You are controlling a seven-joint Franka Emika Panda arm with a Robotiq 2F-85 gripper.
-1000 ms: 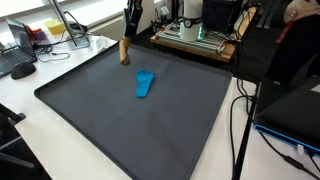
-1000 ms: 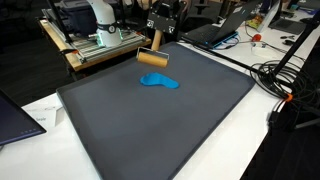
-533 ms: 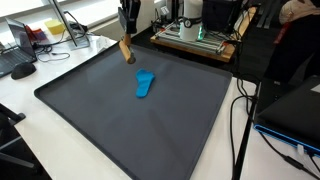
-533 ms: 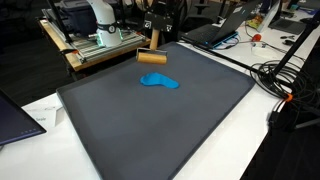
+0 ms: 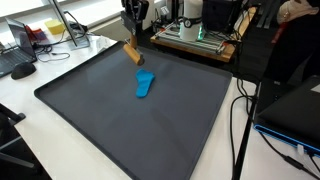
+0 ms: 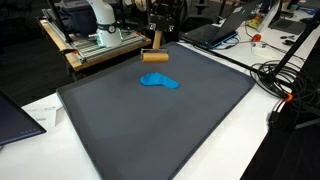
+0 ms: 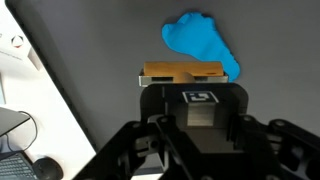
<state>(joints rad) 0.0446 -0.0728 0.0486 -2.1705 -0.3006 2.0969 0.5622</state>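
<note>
Over dark mat (image 5: 120,115), tan wooden cylinder (image 5: 133,53), tilted, gripped by pincer (image 5: 131,42)

A dark grey mat (image 5: 150,120) covers most of a white table (image 5: 65,62). Black cables (image 6: 272,72) trail beside its edge. A laptop (image 6: 18,118) lies near one corner, and a wooden-framed machine (image 6: 100,42) stands behind.

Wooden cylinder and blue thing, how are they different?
The cylinder is tan with straight edges; the blue thing is bright blue and rounded, a bit like a foot. The cylinder is held in the gripper; the blue thing lies loose and flat on the dark mat. The cylinder looks shorter than the blue thing. Both are small and close together.
</note>
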